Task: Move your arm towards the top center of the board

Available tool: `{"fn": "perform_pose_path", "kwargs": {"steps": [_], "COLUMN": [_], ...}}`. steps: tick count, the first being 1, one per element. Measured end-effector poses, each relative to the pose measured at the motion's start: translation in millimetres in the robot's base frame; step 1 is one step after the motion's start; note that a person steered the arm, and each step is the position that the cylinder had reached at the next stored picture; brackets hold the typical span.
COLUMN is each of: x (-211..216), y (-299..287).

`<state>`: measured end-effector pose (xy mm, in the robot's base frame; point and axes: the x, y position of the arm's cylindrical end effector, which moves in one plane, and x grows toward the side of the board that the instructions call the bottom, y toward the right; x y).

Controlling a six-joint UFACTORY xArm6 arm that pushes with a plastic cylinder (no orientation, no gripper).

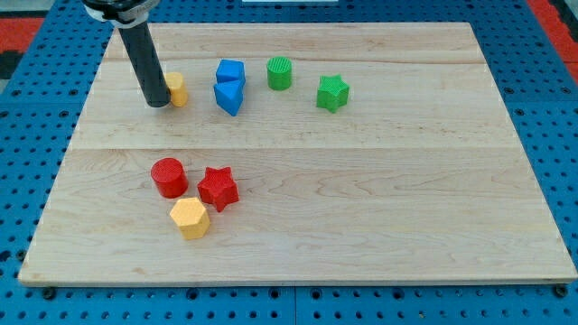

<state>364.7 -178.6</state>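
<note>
My tip (158, 102) is at the end of the dark rod in the view's upper left, touching the left side of a small yellow block (178, 89), which it partly hides. To the right stand a blue cube (231, 72) and a blue wedge-shaped block (228, 97), close together. Further right are a green cylinder (280, 73) and a green star (332, 92). The wooden board (361, 181) lies flat under all of them.
In the lower left a red cylinder (169, 177), a red star (218, 188) and a yellow hexagon (190, 218) sit clustered. A blue pegboard surface (551, 135) surrounds the board.
</note>
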Motion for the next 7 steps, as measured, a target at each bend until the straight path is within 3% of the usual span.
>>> {"fn": "perform_pose_path", "kwargs": {"steps": [1, 4, 5, 7], "x": [0, -111, -113, -94], "y": [20, 6, 51, 72]}}
